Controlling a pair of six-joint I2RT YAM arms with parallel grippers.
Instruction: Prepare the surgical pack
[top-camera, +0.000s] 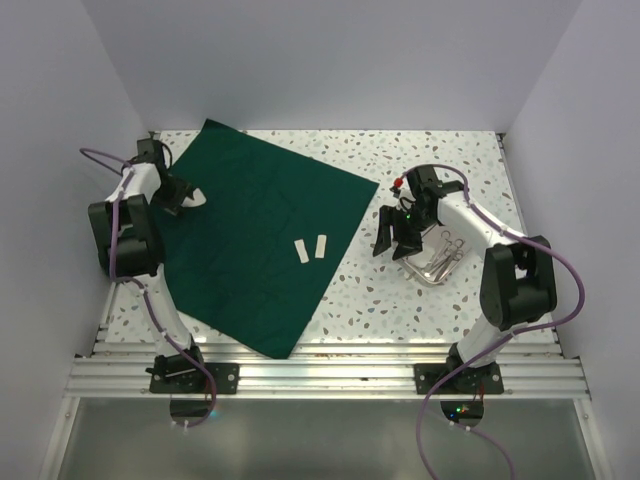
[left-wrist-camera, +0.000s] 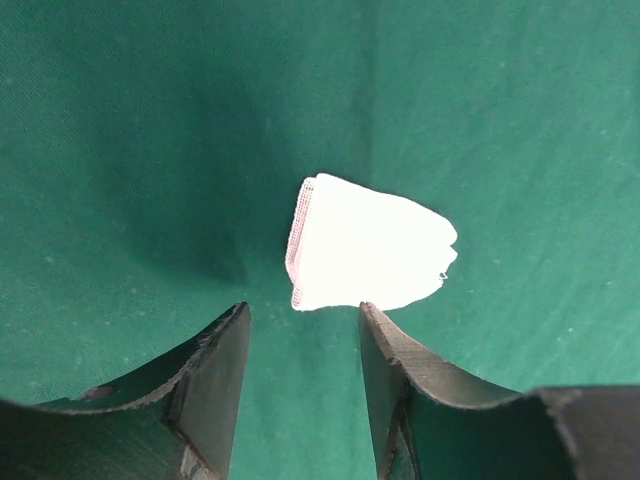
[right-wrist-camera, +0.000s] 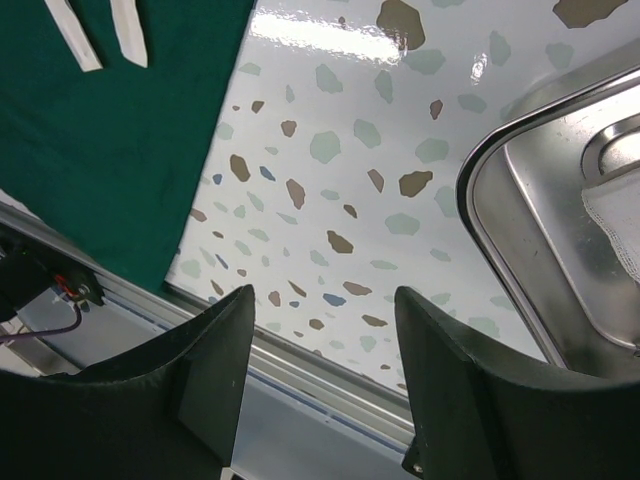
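The cloth (top-camera: 260, 240) lies flat on the counter (top-camera: 400, 310), two white strips (top-camera: 311, 249) on it near its right corner; a tray (top-camera: 420, 278) with instruments (top-camera: 447, 250) sits right of the cloth. The left pincer (left-wrist-camera: 303, 325) hangs over the cloth's left edge — parted, empty, a gauze pad (left-wrist-camera: 365, 255) just ahead. The right pincer (right-wrist-camera: 322, 305), parted and empty, hovers between cloth and tray.

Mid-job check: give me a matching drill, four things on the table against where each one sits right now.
Things:
1 white strips
2 steel tray
3 gauze pad
4 green cloth

Places:
A spread flat over the left part of the table
B on bare table right of the cloth, by the right claw
C on the cloth, just ahead of the open left claw
D side by side on the cloth, near its right edge

Pairs: 1-D, 2-B, 3-C, 4-A
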